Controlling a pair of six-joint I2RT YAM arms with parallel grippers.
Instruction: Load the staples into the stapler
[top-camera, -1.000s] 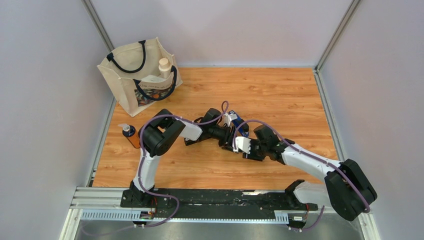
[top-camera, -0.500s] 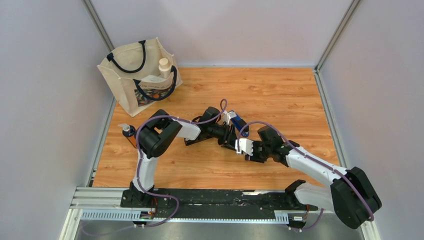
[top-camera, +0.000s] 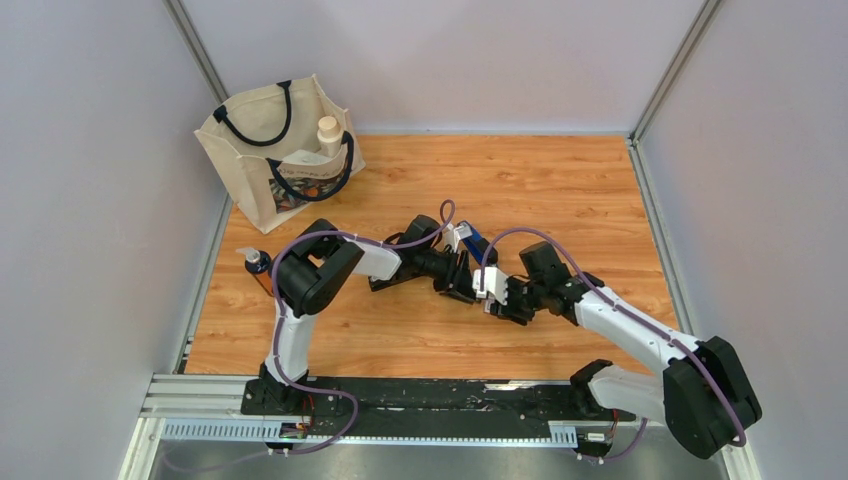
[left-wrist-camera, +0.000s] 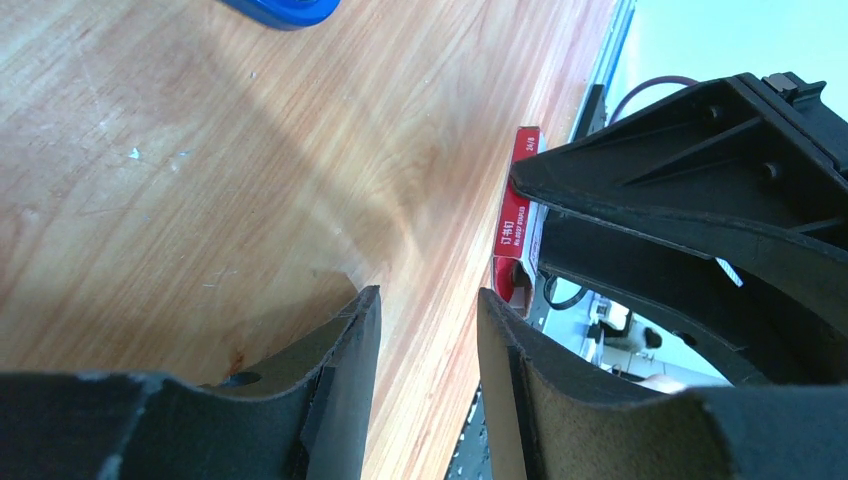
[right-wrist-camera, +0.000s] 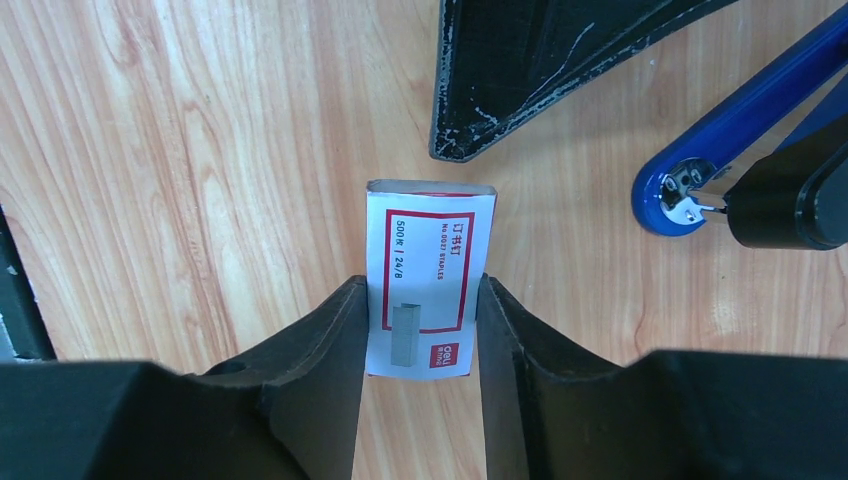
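The staples box (right-wrist-camera: 428, 283), small and white with red print, is pinched by its long sides in my right gripper (right-wrist-camera: 420, 290), which is shut on it just above the wooden table. In the top view the box (top-camera: 489, 282) sits mid-table at the tip of my right gripper (top-camera: 497, 292). My left gripper (left-wrist-camera: 428, 298) stands open with only bare wood between its fingers; the box (left-wrist-camera: 518, 235) hangs just beyond its right finger. One left fingertip (right-wrist-camera: 470, 120) points at the box's far end. The blue stapler (right-wrist-camera: 735, 125) lies to the right, also showing as stapler (top-camera: 476, 243) behind both grippers.
A cream tote bag (top-camera: 275, 150) holding a white bottle stands at the back left. An orange pump bottle (top-camera: 262, 271) sits by the left table edge, close to the left arm's elbow. Grey walls close in the table on three sides.
My right gripper has carried the box a little up and towards the left gripper. The left arm's elbow has shifted slightly left; its gripper stays open.
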